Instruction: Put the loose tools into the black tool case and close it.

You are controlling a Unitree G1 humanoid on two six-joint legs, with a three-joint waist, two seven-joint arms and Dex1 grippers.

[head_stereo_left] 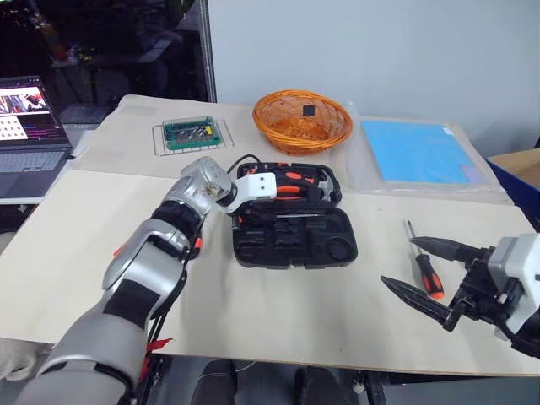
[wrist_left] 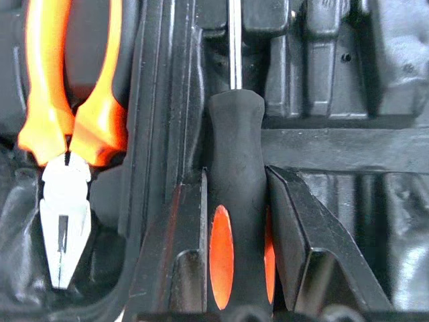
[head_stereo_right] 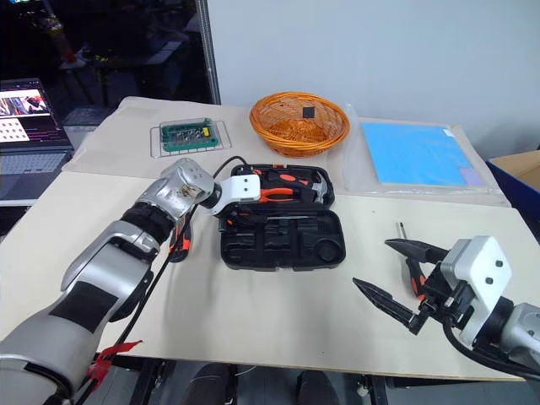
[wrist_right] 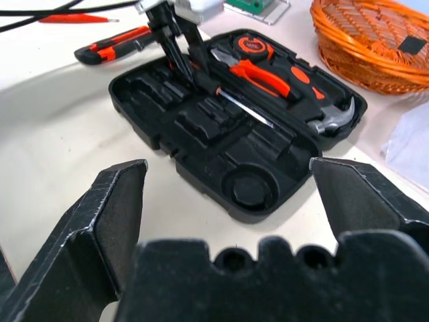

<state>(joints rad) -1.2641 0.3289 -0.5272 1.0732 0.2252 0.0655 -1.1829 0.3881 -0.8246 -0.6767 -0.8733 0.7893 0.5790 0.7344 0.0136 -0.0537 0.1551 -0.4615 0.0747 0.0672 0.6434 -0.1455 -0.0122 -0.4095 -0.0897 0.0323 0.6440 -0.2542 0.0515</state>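
In the left eye view, the open black moulded-plastic tool case [head_stereo_left: 291, 224] lies mid-desk, and the left gripper [head_stereo_left: 240, 221] is lowered over its near-left part. In the left wrist view, its fingers [wrist_left: 175, 255] are closed on a black-and-orange-handled screwdriver [wrist_left: 236, 201] whose shaft runs along a recess. In the right eye view, the right gripper [head_stereo_right: 396, 278] is spread wide and empty beside another orange-and-black screwdriver [head_stereo_right: 411, 268] near the desk's right edge, the nearer arm for it.

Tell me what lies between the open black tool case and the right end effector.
Bare beige tabletop, as the left eye view shows, between black moulded-plastic tool case and right end effector.
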